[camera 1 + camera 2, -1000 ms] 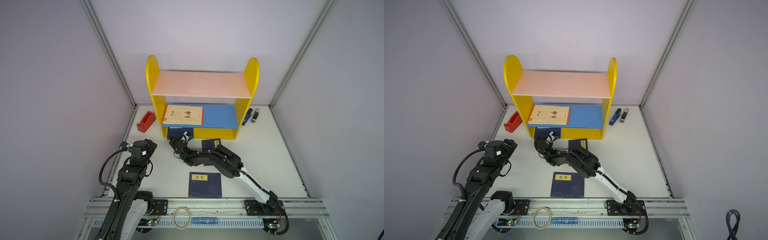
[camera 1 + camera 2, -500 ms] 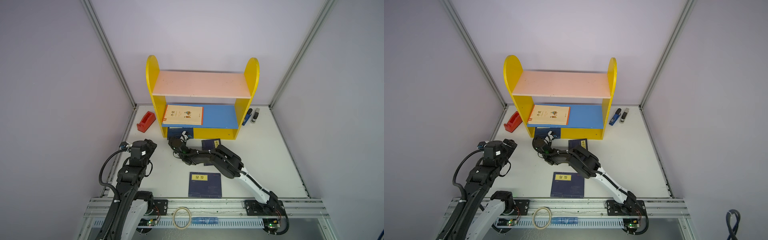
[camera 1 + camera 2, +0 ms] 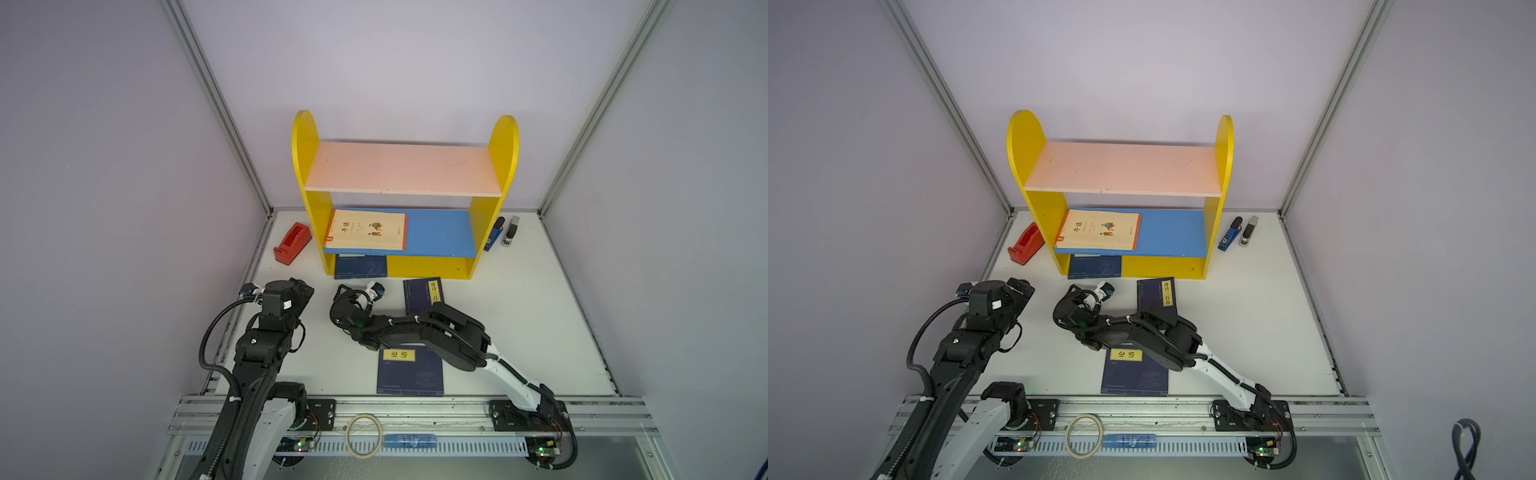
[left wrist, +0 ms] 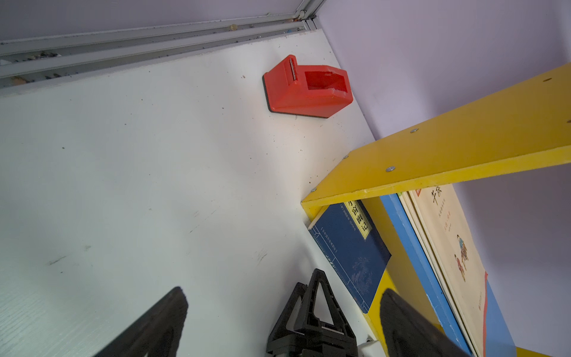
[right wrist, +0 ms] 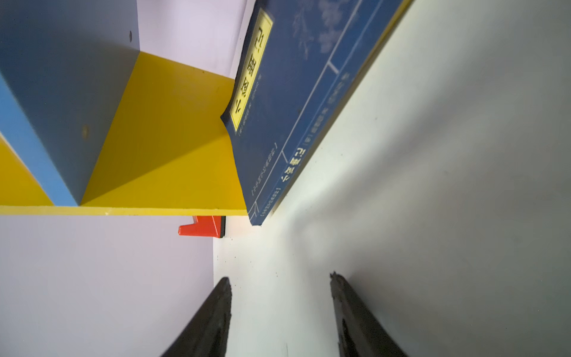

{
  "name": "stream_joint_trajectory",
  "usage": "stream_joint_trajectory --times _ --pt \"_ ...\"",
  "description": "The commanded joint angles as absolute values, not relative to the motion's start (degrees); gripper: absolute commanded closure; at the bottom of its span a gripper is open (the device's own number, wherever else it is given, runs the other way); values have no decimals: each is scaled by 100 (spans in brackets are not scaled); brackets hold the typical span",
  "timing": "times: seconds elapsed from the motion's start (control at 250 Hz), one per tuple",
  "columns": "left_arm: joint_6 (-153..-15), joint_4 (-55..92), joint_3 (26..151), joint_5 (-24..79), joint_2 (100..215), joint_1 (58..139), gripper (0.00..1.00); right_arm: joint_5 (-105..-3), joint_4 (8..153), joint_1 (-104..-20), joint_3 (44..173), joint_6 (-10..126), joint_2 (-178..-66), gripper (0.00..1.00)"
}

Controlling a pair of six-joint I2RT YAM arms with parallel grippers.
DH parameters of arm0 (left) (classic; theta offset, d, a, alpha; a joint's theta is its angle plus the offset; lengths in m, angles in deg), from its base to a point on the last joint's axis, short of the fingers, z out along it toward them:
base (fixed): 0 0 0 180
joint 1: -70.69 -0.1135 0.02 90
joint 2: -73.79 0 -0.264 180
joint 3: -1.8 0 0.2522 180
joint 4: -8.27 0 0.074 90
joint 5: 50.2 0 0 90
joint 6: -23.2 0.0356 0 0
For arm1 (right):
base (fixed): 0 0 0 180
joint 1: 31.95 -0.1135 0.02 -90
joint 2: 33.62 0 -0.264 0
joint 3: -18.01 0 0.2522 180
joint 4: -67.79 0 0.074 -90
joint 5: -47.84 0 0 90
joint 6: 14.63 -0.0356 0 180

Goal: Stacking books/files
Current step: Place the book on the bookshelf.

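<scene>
Cream stack (image 3: 365, 230): lies flat on the blue middle board of the yellow shelf (image 3: 305, 166), at its left end. The left wrist view shows layered edges, but the count is unclear.

Shelved navy book (image 3: 360, 266): flat on the desk (image 3: 519, 311) in the shelf's bottom compartment, against the left side panel, yellow label up.

Middle navy book (image 3: 423, 296): on the desk just in front of the shelf. Its near end is hidden under the right arm.

Front navy book (image 3: 410, 371): at the desk's front edge, about mid-width. Its far end is partly covered by the same arm.

Right gripper (image 5: 281, 282): pointed at the shelved navy book, near it but apart. Jaws partway open, with only bare desk between them.

Left gripper (image 4: 282, 293): over the desk's left side, jaws spread wide, holding nothing.

The shelf stands at the desk's back edge.

Red tape dispenser (image 3: 292, 243): near the back left corner, beside the shelf.

Blue stapler (image 3: 493, 234) and grey stapler (image 3: 510, 231): side by side to the right of the shelf, near the back edge.

Tape roll (image 3: 364, 430): on the front rail, off the desk.
</scene>
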State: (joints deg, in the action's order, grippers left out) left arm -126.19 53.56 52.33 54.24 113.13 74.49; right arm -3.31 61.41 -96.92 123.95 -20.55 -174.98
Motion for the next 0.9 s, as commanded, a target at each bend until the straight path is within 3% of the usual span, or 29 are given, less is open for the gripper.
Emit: stream_joint_trajectory --times 0.0,0.28,0.5,0.896 --pt "-12578 5256 5238 5406 11332 7430 0 -249 7146 -9613 12418 -2515 -17495 47" --pt "-12586 5267 5247 5381 11345 7412 0 -1092 7004 -9212 12807 -2463 -17868 67" --pt "-12586 5275 5256 5352 11325 7395 0 -1159 6954 -9093 13041 -2309 -18020 81" --pt "-12581 5283 5256 5341 11310 7368 0 -1508 7289 -8971 14143 -1984 -18617 88"
